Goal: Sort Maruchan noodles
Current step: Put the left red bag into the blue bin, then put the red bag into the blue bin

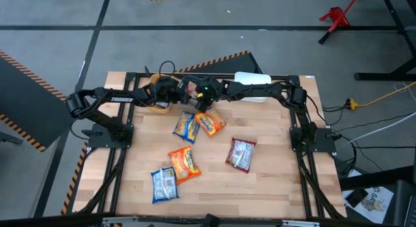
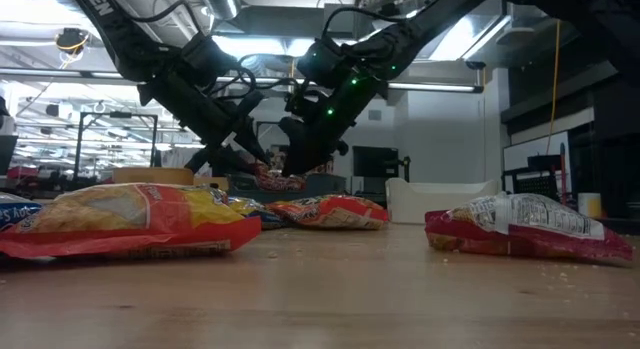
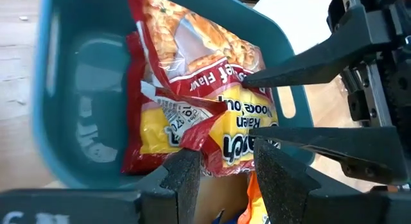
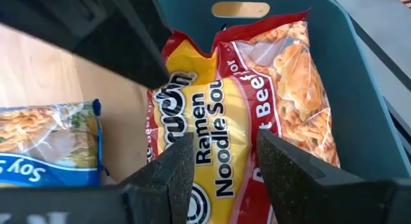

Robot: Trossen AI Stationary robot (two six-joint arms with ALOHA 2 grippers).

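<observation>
Over the teal bin (image 4: 359,121), left jaws (image 3: 225,169) and right jaws (image 4: 225,163) both pinching one red beef noodle packet (image 4: 257,108).

A red-and-yellow beef ramen packet (image 4: 250,102) is held over the teal bin (image 4: 359,121), crumpled and folded along its middle, one end above the bin's floor, the other past its rim. On the table lie five more packets. A blue-white one (image 1: 186,125) and an orange one (image 1: 210,122) lie together near the bin, touching or overlapping. A dark red packet (image 1: 241,153) lies flat, apart on the right side. Near the front, an orange-yellow packet (image 1: 184,163) overlaps the corner of another blue-white packet (image 1: 164,183).
</observation>
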